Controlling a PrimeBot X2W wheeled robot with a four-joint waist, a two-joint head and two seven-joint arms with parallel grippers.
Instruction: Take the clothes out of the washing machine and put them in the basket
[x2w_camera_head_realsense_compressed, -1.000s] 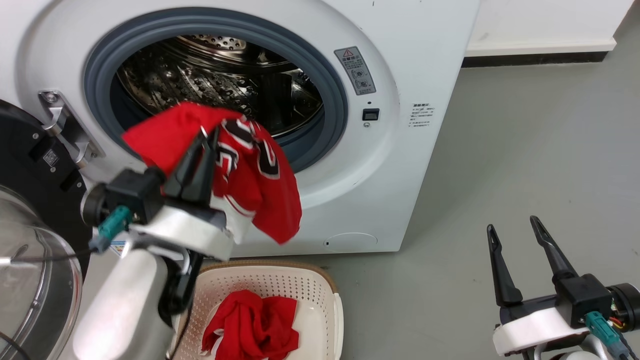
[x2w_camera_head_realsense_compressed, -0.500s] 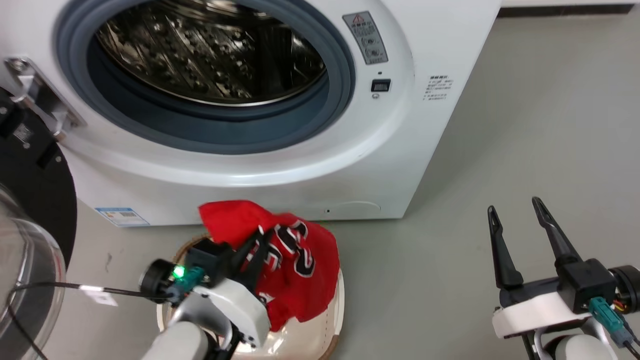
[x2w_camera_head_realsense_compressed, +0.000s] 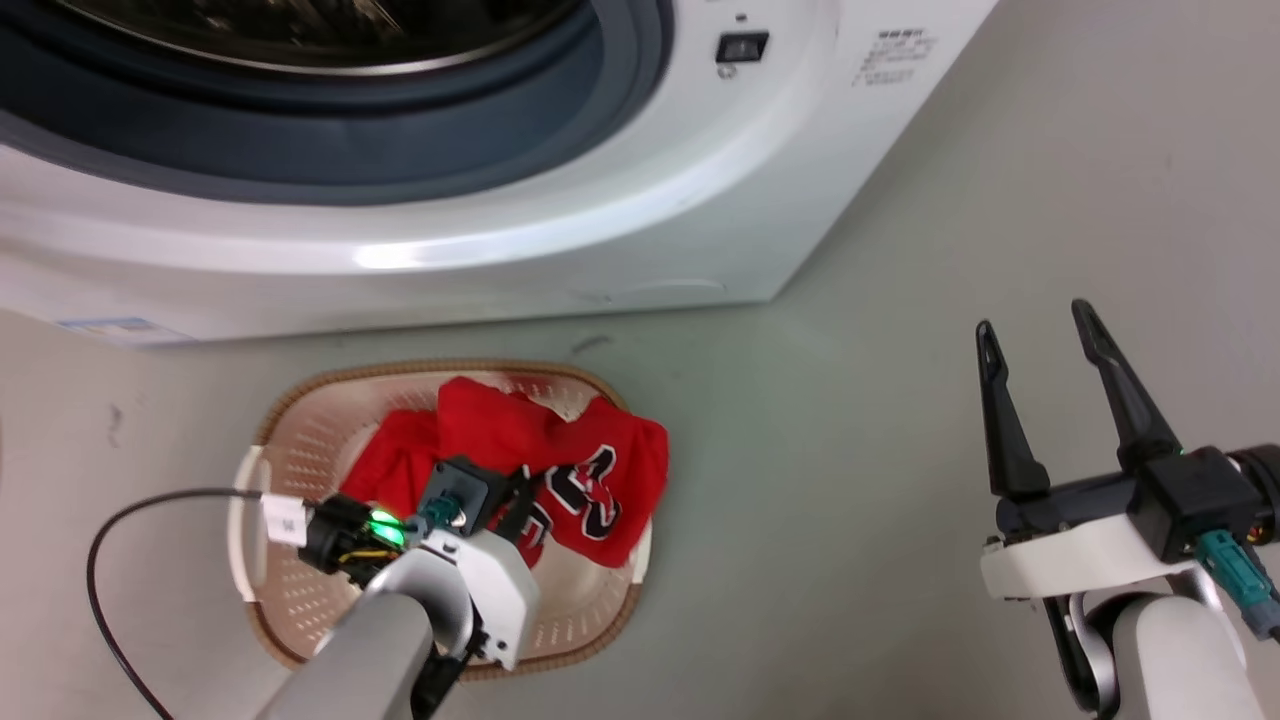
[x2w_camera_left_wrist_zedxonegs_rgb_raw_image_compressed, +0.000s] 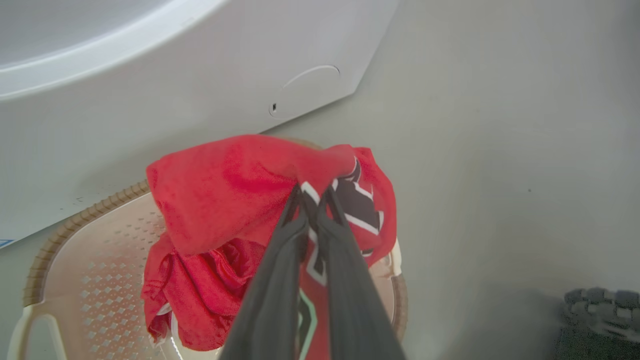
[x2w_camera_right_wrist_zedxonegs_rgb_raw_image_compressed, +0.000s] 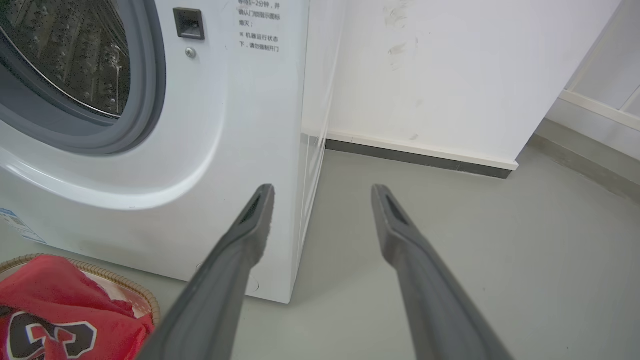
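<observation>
The cream basket (x2w_camera_head_realsense_compressed: 300, 450) stands on the floor in front of the white washing machine (x2w_camera_head_realsense_compressed: 600, 230). In it lie a plain red garment (x2w_camera_head_realsense_compressed: 395, 460) and, over it, the red jersey (x2w_camera_head_realsense_compressed: 600, 470) with white-and-black lettering, one corner draped over the right rim. My left gripper (x2w_camera_head_realsense_compressed: 518, 495) is low over the basket, shut on the jersey's fabric. The left wrist view shows my left gripper (x2w_camera_left_wrist_zedxonegs_rgb_raw_image_compressed: 312, 192) pinching the jersey (x2w_camera_left_wrist_zedxonegs_rgb_raw_image_compressed: 220, 190), with the plain garment (x2w_camera_left_wrist_zedxonegs_rgb_raw_image_compressed: 200, 290) below and the basket rim (x2w_camera_left_wrist_zedxonegs_rgb_raw_image_compressed: 75, 220). My right gripper (x2w_camera_head_realsense_compressed: 1033, 320) stands open over bare floor, holding nothing.
The washer's grey ring and steel drum (x2w_camera_right_wrist_zedxonegs_rgb_raw_image_compressed: 75, 55) are in the right wrist view, with the basket rim (x2w_camera_right_wrist_zedxonegs_rgb_raw_image_compressed: 145, 295) at lower left. A black cable (x2w_camera_head_realsense_compressed: 100, 560) loops left of the basket. Grey floor stretches right to a white wall with dark skirting (x2w_camera_right_wrist_zedxonegs_rgb_raw_image_compressed: 415, 157).
The head camera has tilted down. My left gripper carried the jersey from the washer's mouth down into the basket, still shut on it. My right gripper stayed open.
</observation>
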